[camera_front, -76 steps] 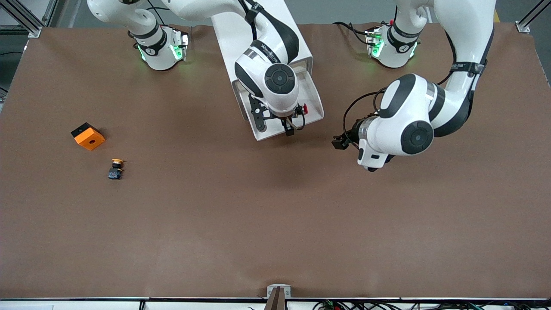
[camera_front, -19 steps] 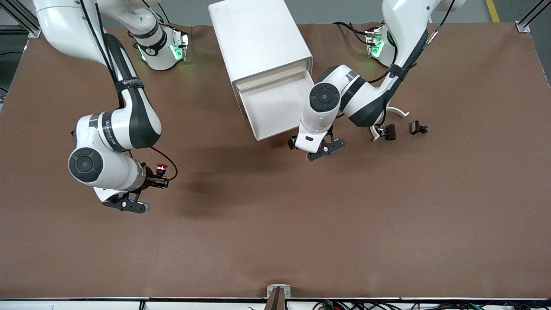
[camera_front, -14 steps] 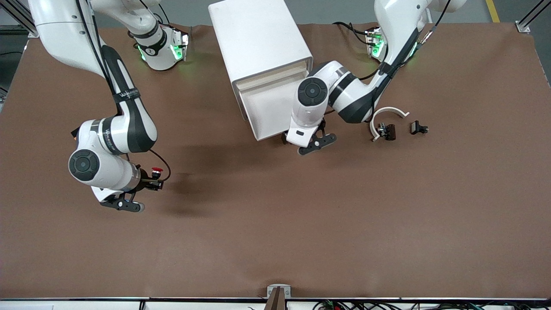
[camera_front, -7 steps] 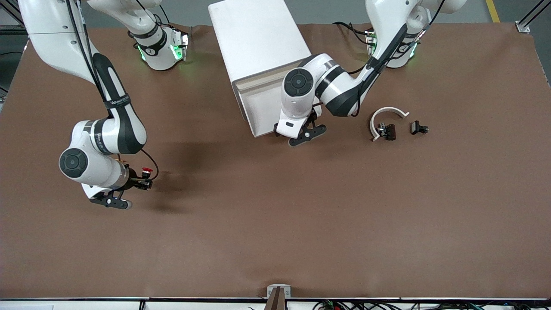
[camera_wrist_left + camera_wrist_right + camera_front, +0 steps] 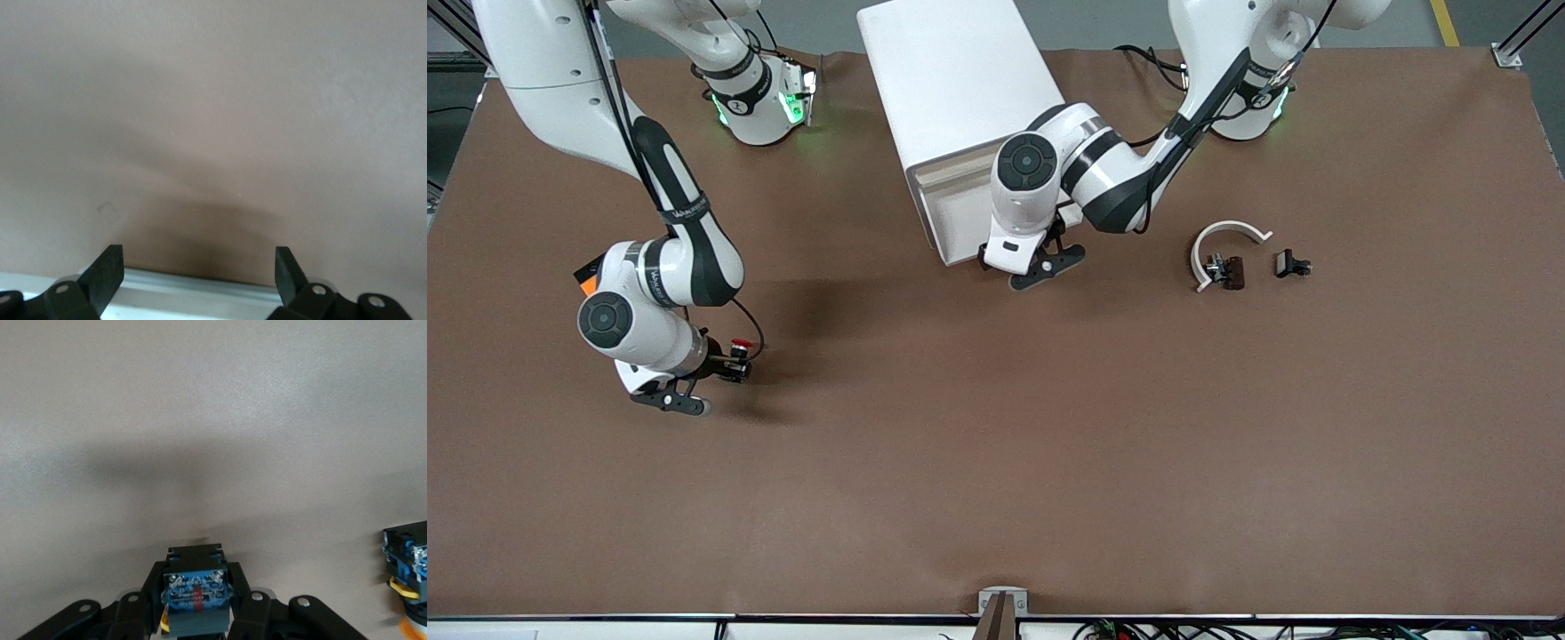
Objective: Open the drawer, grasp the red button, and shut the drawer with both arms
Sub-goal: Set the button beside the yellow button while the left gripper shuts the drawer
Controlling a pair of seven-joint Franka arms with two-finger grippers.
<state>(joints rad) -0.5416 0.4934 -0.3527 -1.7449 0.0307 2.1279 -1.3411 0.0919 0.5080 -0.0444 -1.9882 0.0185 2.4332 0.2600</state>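
Note:
The button (image 5: 740, 344) with its red cap is held in my right gripper (image 5: 732, 356), low over the table toward the right arm's end. In the right wrist view its black-and-blue body (image 5: 195, 587) sits pinched between the shut fingers (image 5: 143, 607). The white drawer (image 5: 953, 218) stands partly out of its cabinet (image 5: 960, 80). My left gripper (image 5: 987, 260) is at the drawer's front. In the left wrist view that gripper (image 5: 198, 273) is open, and the drawer's white edge (image 5: 200, 293) lies between its fingers (image 5: 107, 273) with nothing gripped.
A second button with a yellow-orange cap (image 5: 408, 570) stands on the table close to my right gripper. An orange box (image 5: 588, 284) peeks out beside the right arm. A white curved piece (image 5: 1227, 233) and two small black parts (image 5: 1230, 271) (image 5: 1291, 264) lie toward the left arm's end.
The left arm has pushed the drawer farther into the cabinet. The right gripper has come down toward the table with the button still in it.

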